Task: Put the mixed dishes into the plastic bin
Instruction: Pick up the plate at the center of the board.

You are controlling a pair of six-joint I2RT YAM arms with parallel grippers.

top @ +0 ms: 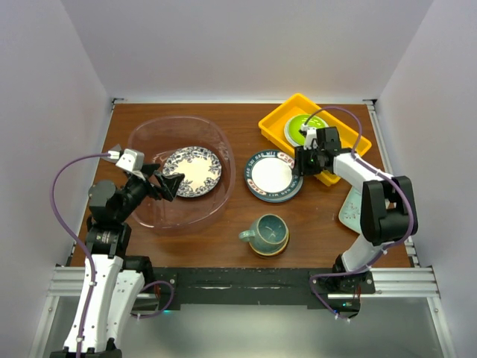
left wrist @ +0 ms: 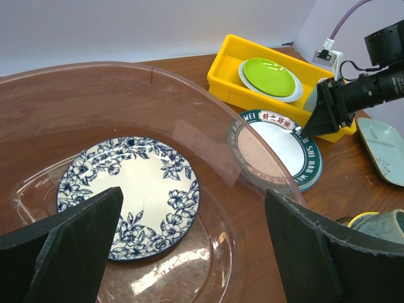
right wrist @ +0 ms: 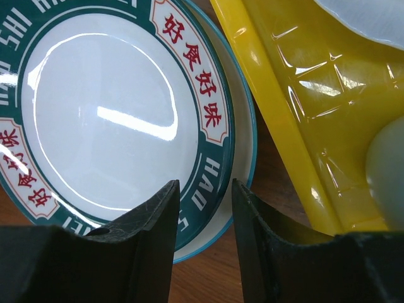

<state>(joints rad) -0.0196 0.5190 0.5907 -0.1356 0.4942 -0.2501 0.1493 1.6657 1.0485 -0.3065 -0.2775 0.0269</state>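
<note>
The plastic bin [top: 149, 216] stands at the left with the blue floral plate [top: 192, 171] lying flat inside it. My left gripper [top: 173, 185] hovers open and empty over the bin, above the plate's near edge [left wrist: 129, 196]. The dark lettered plate [top: 273, 177] lies on the table right of the bin. My right gripper [top: 299, 162] is low at that plate's right edge. In the right wrist view its jaws [right wrist: 203, 189] straddle the plate's rim [right wrist: 208, 126] with a narrow gap. A teal mug [top: 266, 233] stands at the front centre. A pale mint dish [top: 350, 209] lies at the right.
A yellow tray [top: 277, 123] at the back right holds a lime-green plate [top: 307, 125] and a small white cup [right wrist: 386, 170]. The tray's wall [right wrist: 284, 120] is right beside my right fingers. The right arm's elbow stands over the mint dish.
</note>
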